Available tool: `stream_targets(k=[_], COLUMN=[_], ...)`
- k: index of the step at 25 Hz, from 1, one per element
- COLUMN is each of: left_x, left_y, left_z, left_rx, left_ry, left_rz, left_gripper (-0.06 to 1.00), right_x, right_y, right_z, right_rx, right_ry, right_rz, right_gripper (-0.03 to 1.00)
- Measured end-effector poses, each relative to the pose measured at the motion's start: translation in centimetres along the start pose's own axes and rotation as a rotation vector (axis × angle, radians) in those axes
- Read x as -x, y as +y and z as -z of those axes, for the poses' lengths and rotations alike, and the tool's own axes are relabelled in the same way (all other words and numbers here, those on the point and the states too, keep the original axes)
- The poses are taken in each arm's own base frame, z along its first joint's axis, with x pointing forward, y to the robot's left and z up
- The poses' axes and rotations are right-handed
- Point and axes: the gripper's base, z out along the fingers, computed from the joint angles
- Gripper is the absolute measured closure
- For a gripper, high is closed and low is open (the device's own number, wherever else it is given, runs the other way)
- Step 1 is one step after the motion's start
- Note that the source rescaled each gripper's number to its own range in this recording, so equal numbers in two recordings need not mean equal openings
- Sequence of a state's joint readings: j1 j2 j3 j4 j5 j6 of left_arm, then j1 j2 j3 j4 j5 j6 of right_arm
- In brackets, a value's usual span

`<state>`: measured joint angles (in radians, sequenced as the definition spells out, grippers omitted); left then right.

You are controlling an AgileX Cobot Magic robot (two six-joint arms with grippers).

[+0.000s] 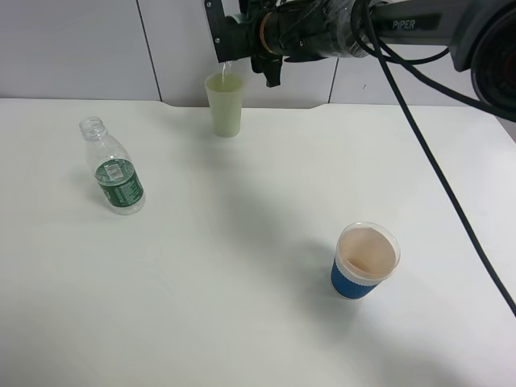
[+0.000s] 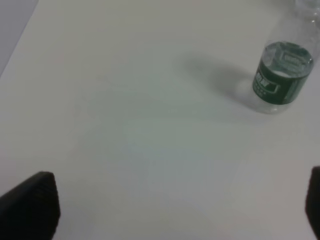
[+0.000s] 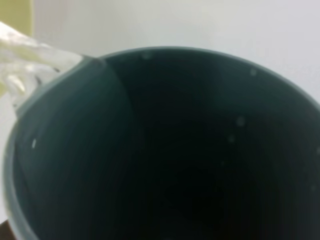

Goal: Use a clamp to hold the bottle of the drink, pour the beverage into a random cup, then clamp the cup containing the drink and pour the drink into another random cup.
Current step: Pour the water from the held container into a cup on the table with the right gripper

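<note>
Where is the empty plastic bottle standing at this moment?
In the exterior high view, the plastic bottle stands upright on the left side of the white table, well left of the pale green cup.

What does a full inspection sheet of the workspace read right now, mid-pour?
Surface: white table, no spill seen.
Job's things: bottle upright, uncapped, looks near empty, standing left; pale green cup upright at the back, taking a thin stream; dark cup tilted above it, water leaving its lip; blue cup upright, front right, apart from the rest.
Clutter: nothing seen.
Grippers: right claw carries the dark cup over the green one; left claw open, high over bare table, bottle ahead of it.
Cables: black cable hangs from the right arm across the table's right side.
Surroundings: grey wall panels behind.
</note>
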<state>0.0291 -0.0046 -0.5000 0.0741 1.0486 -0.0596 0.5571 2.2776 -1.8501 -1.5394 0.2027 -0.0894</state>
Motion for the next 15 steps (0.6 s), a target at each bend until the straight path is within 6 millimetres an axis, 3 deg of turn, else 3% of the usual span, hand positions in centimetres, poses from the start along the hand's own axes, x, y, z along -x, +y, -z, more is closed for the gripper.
stream_targets(k=[15], left_x=[0.00], left_y=[0.00], left_z=[0.00], left_rx=[0.000], left_ry=[0.000], left_rz=[0.000], left_gripper=[-0.06], right_x=[0.53], right_y=[-0.08], right_z=[0.11], right_rx=[-0.004], right_ry=[-0.014], right_rz=[0.127], right_gripper=[0.96])
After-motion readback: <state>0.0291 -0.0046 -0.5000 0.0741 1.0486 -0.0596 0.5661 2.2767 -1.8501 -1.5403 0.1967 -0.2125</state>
